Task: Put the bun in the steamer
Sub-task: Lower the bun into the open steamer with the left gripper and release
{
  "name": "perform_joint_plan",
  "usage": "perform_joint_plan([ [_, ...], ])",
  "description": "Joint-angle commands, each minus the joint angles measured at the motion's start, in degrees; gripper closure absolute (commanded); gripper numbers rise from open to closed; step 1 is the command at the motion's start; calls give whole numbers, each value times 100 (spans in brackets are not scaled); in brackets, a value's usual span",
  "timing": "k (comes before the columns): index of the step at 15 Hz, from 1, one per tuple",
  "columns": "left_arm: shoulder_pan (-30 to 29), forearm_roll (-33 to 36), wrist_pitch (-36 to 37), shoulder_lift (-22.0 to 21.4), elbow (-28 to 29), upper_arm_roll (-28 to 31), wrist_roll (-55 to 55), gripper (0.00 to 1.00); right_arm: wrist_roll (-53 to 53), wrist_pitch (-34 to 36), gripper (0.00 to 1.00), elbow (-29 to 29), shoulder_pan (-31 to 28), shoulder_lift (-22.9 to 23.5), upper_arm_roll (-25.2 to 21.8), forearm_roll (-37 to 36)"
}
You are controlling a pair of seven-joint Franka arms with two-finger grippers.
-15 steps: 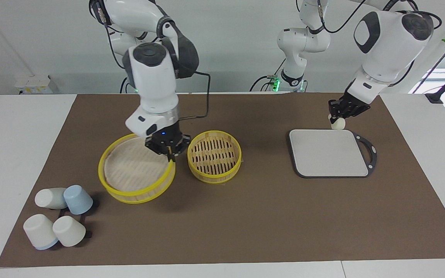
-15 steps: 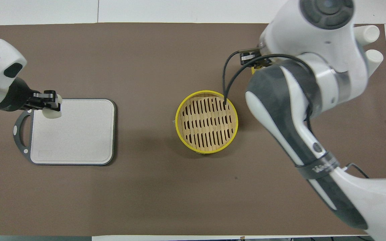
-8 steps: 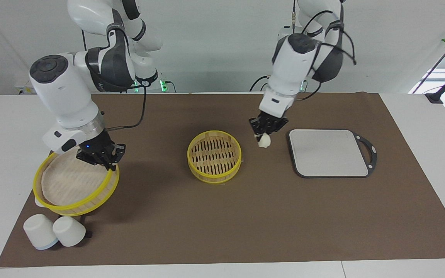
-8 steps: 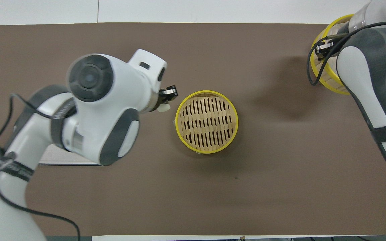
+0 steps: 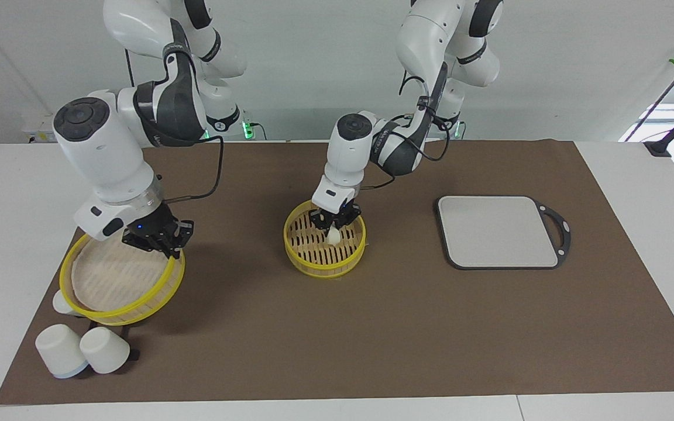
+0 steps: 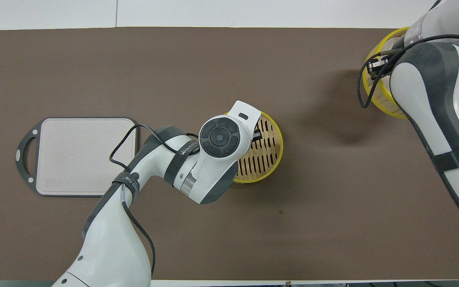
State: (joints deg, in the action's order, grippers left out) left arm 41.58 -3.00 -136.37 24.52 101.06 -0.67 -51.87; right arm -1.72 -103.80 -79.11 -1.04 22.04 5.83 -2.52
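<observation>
Facing view: our left gripper (image 5: 333,227) is down inside the steamer (image 5: 325,259), its fingers closed around the bun (image 5: 333,235), which hangs at or just above the slatted floor; we cannot tell whether it touches. Our right gripper (image 5: 155,240) pinches the rim of the lid (image 5: 121,283), held tilted toward the right arm's end of the table from the steamer, over the cups (image 5: 82,350). The grey board (image 5: 498,231) lies bare toward the left arm's end.

Overhead view: our left arm hides most of the steamer (image 6: 274,153) and all of the bun, and only the lid (image 6: 377,97) edge shows past the right arm.

We judge the carry done; releasing the bun and withdrawing remain
</observation>
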Motion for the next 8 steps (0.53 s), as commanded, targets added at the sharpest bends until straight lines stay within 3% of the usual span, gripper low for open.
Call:
perform_joint_plan([
  [1, 105, 150, -215, 0, 107, 102, -227, 5, -30, -132, 100, -297, -45, -262, 23, 94],
  [2, 105, 150, -206, 0, 107, 102, -288, 0, -30, -132, 100, -306, -45, -262, 23, 94],
  [4, 113, 150, 38, -105, 107, 94, -446, 0, -21, -150, 100, -367, -45, -297, 23, 94],
  [8, -561, 150, 1407, -1017, 107, 94, -123, 0, -30, -334, 100, -500, -45, -341, 23, 94],
])
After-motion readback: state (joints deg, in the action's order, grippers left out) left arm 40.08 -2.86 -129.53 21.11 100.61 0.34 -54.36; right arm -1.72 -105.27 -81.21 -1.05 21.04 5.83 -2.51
